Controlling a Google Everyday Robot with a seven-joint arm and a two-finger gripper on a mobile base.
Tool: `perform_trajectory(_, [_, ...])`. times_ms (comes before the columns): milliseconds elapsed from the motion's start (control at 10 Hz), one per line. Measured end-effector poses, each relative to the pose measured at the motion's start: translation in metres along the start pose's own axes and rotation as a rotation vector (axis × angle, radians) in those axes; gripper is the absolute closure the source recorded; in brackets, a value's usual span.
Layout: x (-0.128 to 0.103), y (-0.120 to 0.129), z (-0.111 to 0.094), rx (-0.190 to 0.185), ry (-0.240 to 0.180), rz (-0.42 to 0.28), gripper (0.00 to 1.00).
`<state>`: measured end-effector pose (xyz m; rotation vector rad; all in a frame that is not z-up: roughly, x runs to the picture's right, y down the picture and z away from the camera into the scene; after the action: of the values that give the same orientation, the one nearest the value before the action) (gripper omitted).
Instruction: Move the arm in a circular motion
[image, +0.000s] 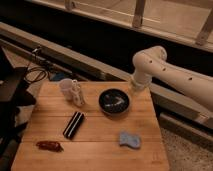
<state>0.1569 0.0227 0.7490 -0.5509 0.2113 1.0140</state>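
On the wooden table, the closest thing is a small red thing at 7 o'clock. A blue sponge lies at 5 o'clock. A bit further in, left of the middle, lies a long black box.

Next comes a black bowl, at about 1 o'clock on the table. There are some pale shiny marks inside it. I cannot tell if that is food or just light, and it looks mostly empty. At 11 o'clock stands a white cup with a white bottle touching it. I cannot see into the cup.

The gripper hangs at 2 o'clock from the bowl, just beside its rim, over the far right edge of the table. I cannot tell if it is open or closed. I do not see anything in it.

The big white arm comes in from 3 o'clock and bends at its round elbow above the gripper. Behind it runs a dark wall with a rail.

I think the arm is partway round its circle, at the far right part. Next it needs a smooth curved swing, staying high enough to miss the bowl and the cup.
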Motion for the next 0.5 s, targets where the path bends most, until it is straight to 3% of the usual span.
perform_trajectory(100, [-0.010, 0.000, -0.004, 0.010, -0.019, -0.019, 0.94])
perform_trajectory(300, [-0.049, 0.021, -0.013, 0.011, -0.074, -0.080, 0.81])
perform_trajectory(500, [-0.066, 0.048, -0.010, 0.008, -0.067, -0.080, 0.88])
